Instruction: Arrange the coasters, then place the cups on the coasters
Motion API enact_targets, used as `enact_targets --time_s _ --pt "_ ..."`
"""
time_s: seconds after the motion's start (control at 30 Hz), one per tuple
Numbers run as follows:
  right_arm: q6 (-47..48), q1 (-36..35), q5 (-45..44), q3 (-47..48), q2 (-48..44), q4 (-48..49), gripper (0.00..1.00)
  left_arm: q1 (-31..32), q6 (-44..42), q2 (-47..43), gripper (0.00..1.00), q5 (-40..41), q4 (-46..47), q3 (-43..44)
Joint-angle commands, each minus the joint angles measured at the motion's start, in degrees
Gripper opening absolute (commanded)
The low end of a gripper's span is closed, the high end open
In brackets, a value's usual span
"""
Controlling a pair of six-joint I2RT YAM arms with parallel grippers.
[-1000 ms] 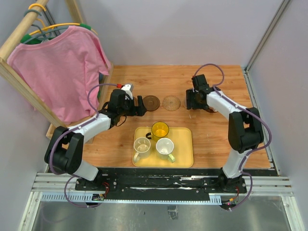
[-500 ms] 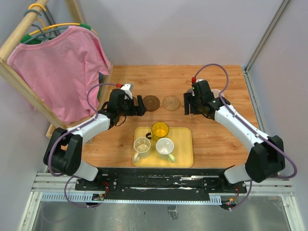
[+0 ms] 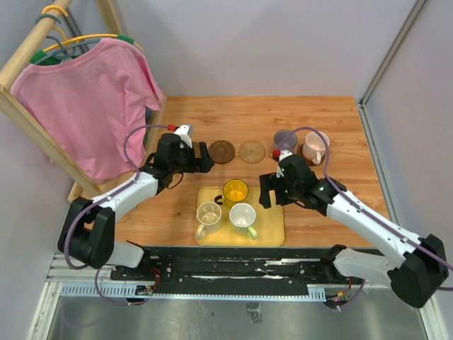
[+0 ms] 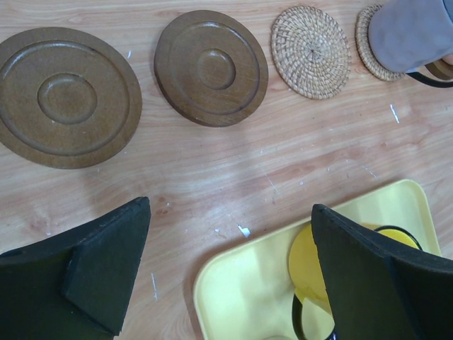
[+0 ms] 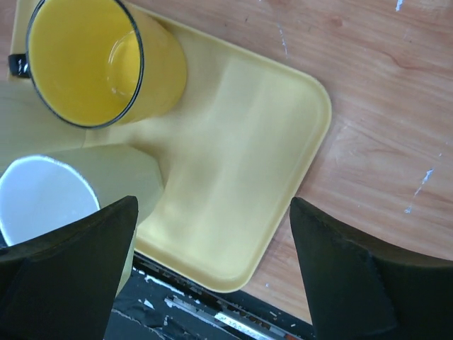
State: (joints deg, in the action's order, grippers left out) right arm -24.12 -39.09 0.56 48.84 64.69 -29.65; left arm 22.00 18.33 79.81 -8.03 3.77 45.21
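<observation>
Our right tool (image 5: pixel 212 212) hangs spread and empty over the yellow tray's (image 5: pixel 248 163) right end. The translucent yellow cup (image 5: pixel 92 60) stands in that tray just to its left, with a white cup likely nearest this arm. Our left tool (image 4: pixel 230 212), also spread, holds nothing near the bare dark coasters (image 4: pixel 210 67).

Pale wooden tabletop (image 3: pixel 233 117), lightly scuffed. Flat on it, in a row: dark brown grooved wooden coaster (image 4: pixel 67 95), second dark brown grooved coaster (image 4: pixel 211 67), tan woven round coaster (image 4: pixel 311 51), second tan woven coaster (image 4: pixel 374 62), partly covered. Nearer: yellow rectangular plastic tray (image 3: pixel 272 216).
</observation>
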Motion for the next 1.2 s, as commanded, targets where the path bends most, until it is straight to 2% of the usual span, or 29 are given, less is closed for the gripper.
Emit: enact_targets --time_s 0.0,0.13,0.27,0.53,0.7,0.83,1.03,1.17 --pt "-1.28 -2.44 3.18 -3.35 -7.34 0.63 0.9 0.46 0.41 -2.88 1.0 -0.74 -0.16 -1.55" --pt "-0.3 -4.53 5.74 -4.89 -12.05 0.0 0.9 0.53 0.76 -3.67 1.0 -1.12 -0.26 -2.25" --pt "-0.94 -9.91 3.41 -4.75 -13.44 -1.42 0.91 0.74 0.79 -4.09 1.0 -1.37 0.62 -2.93" --pt "-5.33 -22.36 -5.6 -5.15 -10.52 -1.81 0.9 1.69 2.01 -6.68 1.0 -0.46 1.7 -4.87" --pt "-8.09 -25.87 -8.32 -6.87 -7.9 -0.72 0.87 1.92 2.14 -9.03 1.0 0.17 1.77 -6.49" --pt "-9.56 -28.3 -10.59 -7.09 -4.59 0.4 0.83 2.0 2.26 -10.07 1.0 0.22 2.21 -7.94" --pt "-11.42 -30.89 -14.53 -5.78 1.53 1.12 0.67 2.0 2.37 -10.76 1.0 -0.23 3.23 -9.84" --pt "-12.62 -32.44 -16.76 -5.03 5.15 2.22 0.6 2.01 2.37 -11.22 1.0 -0.16 3.72 -10.79"
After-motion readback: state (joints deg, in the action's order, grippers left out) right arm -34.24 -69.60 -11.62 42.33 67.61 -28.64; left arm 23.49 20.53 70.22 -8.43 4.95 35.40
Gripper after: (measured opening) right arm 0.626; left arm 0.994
